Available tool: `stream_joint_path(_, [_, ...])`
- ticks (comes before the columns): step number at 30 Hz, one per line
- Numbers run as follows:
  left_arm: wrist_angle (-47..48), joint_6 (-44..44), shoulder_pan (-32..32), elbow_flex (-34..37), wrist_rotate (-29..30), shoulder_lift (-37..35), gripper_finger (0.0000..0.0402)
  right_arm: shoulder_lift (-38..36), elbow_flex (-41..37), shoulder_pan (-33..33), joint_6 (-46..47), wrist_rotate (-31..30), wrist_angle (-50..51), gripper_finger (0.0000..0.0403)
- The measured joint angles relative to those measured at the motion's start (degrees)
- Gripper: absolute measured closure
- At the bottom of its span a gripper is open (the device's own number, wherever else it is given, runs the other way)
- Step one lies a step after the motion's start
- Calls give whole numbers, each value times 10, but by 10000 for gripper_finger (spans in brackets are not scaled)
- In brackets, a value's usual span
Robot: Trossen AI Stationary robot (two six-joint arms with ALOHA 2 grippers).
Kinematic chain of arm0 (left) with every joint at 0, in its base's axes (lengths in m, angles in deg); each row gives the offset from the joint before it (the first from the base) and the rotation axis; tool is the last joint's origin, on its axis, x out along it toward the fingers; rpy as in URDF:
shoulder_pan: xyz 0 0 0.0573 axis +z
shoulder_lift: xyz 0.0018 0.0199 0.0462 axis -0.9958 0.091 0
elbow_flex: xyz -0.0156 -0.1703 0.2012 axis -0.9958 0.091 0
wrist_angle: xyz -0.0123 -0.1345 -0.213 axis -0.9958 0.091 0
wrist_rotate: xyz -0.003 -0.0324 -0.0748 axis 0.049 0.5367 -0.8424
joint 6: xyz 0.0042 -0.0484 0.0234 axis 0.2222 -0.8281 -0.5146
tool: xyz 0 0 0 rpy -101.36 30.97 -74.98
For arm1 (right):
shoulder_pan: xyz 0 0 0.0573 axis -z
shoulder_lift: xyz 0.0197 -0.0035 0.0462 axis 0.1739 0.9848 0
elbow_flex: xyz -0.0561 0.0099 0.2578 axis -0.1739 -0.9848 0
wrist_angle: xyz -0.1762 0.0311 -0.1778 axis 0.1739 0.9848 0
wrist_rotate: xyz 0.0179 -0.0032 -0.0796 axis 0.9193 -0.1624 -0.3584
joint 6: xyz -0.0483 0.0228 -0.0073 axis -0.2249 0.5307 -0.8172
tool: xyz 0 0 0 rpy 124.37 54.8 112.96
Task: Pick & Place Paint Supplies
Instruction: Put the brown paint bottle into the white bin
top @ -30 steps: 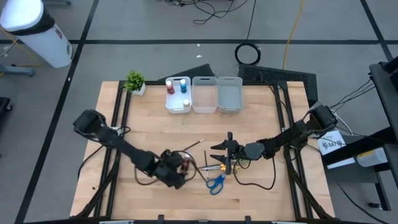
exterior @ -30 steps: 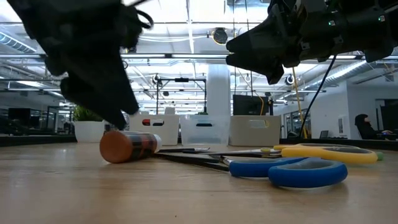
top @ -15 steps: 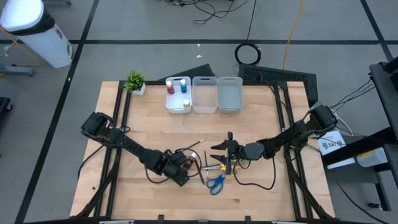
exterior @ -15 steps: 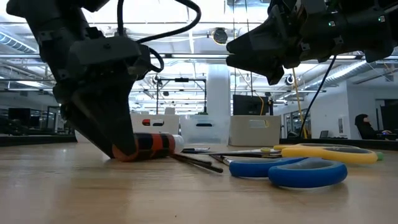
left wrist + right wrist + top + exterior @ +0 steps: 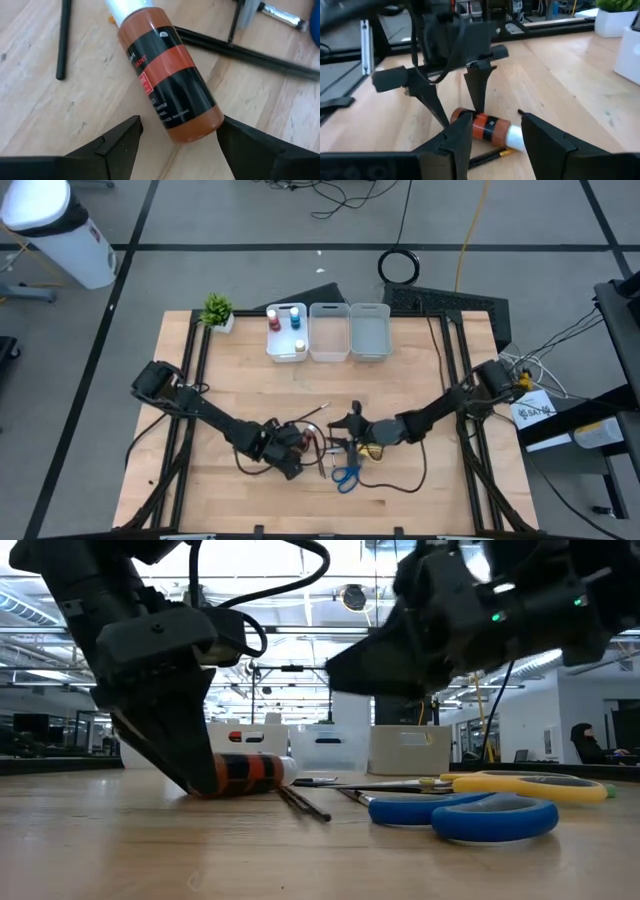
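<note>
The table (image 5: 420,390) spreads under me, pale wood, with three bins (image 5: 328,332) in a row at its far edge and a plant (image 5: 217,311) beside the leftmost one; that leftmost bin holds bottles with red and blue showing, the other two I cannot see into well enough to say. My left arm reaches in from the left side and my left gripper (image 5: 177,131) is down at the tabletop near the front middle, its fingers (image 5: 117,142) spread apart on either side of the base of a brown bottle (image 5: 167,82), which lies on its side on the wood with its white cap pointing away from me; the fingers straddle it with a gap showing on one side only, not gripping it. My right arm comes in from the right and my right gripper (image 5: 492,135) hangs well above the table close by, jaws partly open and holding nothing, facing the same bottle from the other side. Blue scissors (image 5: 480,815) lie flat nearest the front edge, with yellow scissors (image 5: 530,785) just behind them. Thin dark brushes (image 5: 250,50) lie scattered on the wood right beside the bottle, one of them passing just past its cap end
</note>
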Motion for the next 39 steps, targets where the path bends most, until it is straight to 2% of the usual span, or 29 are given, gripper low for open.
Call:
stream_joint_path(6, [-21,-9,0,2,5,1,157,44,26,6,-4,-1,6,248])
stream_joint_path(9, [-23,-14,1,2,4,-1,162,64,40,8,-30,18,32,248])
stream_joint_path(16, [-30,2,2,2,7,-1,155,98,81,20,-32,30,59,248])
stream_joint_path(20, [-58,3,2,2,-13,-1,155,97,85,23,-31,28,59,248])
stream_joint_path(25, [-157,66,0,1,-69,-1,167,93,84,23,-30,28,62,248])
stream_joint_path(30, [-239,125,0,1,-64,-1,181,93,83,23,-30,28,70,248])
stream_joint_path(36, [-263,156,11,1,-45,-2,198,65,83,17,2,27,79,248])
stream_joint_path(39, [-243,164,18,1,-81,-2,206,35,83,11,-10,27,102,248])
